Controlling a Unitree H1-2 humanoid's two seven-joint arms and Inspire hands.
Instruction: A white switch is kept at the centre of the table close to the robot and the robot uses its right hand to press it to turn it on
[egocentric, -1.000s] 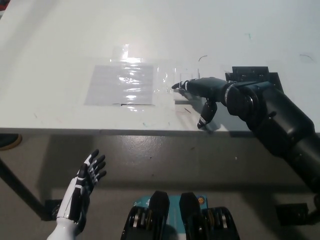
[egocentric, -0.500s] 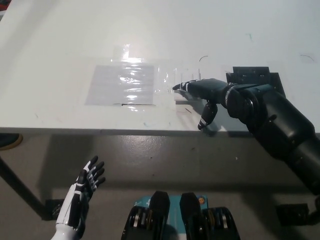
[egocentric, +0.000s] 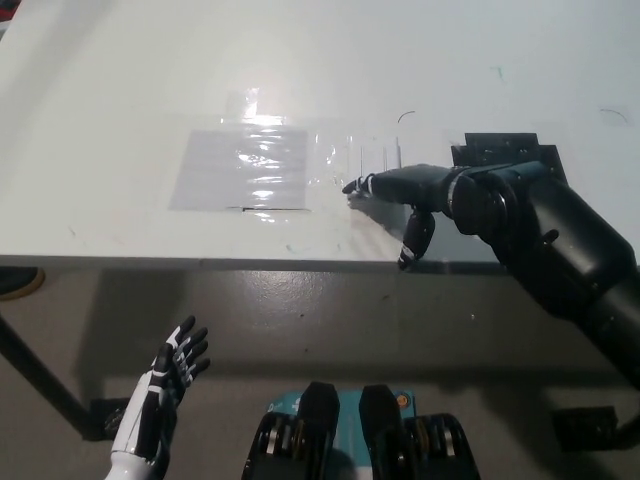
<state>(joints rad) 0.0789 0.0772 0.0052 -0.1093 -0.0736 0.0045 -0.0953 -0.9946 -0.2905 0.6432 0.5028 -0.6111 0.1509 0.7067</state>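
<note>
The pressing step is judged in hand: the right robot hand (egocentric: 400, 195), grasping nothing with fingers extended, is held low over the white switch (egocentric: 368, 160), barely discernible on the counter (egocentric: 120, 90) near its front centre. Downward fingertip pressure is called for next. The left robot hand (egocentric: 160, 390) is rested below, released.

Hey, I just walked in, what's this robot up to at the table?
The black right robot hand is stretched out over the near part of the white table, fingertips pointing at a pale switch beside a taped-down clear sheet. Whether it touches the switch cannot be told. The white left robot hand hangs open below the table edge, idle.
</note>
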